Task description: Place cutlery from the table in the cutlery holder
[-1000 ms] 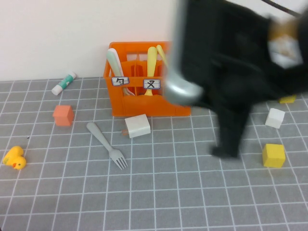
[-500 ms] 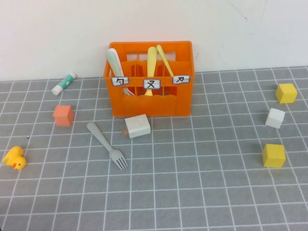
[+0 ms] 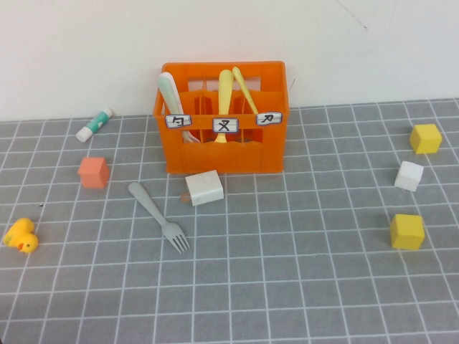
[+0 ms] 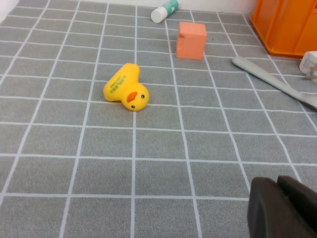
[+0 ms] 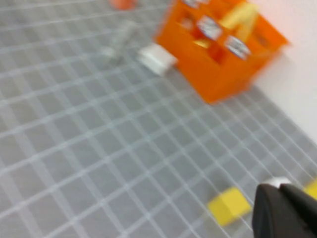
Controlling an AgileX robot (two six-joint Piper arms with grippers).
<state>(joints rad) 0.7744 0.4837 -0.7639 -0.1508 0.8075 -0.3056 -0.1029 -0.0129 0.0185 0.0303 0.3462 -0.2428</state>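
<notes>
The orange cutlery holder [image 3: 222,143] stands at the back of the table [image 3: 287,272]. The pale yellow fork [image 3: 225,93] stands upright in its middle compartment. The light grey fork [image 3: 154,211] lies on the table in front of the holder's left side, tines toward me. Neither arm shows in the high view. My left gripper [image 4: 277,184] is shut and empty, low over the tiles, with the grey fork's handle [image 4: 270,79] ahead of it. My right gripper [image 5: 280,190] is shut and empty, far to the right of the holder [image 5: 218,49].
A mint-green-and-white utensil [image 3: 171,97] and a thinner yellow handle [image 3: 244,89] stand in the holder. A white block [image 3: 204,188] lies in front of it. A salmon cube [image 3: 94,172], glue stick [image 3: 95,124] and yellow duck [image 3: 21,235] lie left. Yellow and white cubes [image 3: 407,231] lie right.
My right arm, which covered the right of the holder one second ago, has pulled back out of the high view. The forks and the holder have not moved.
</notes>
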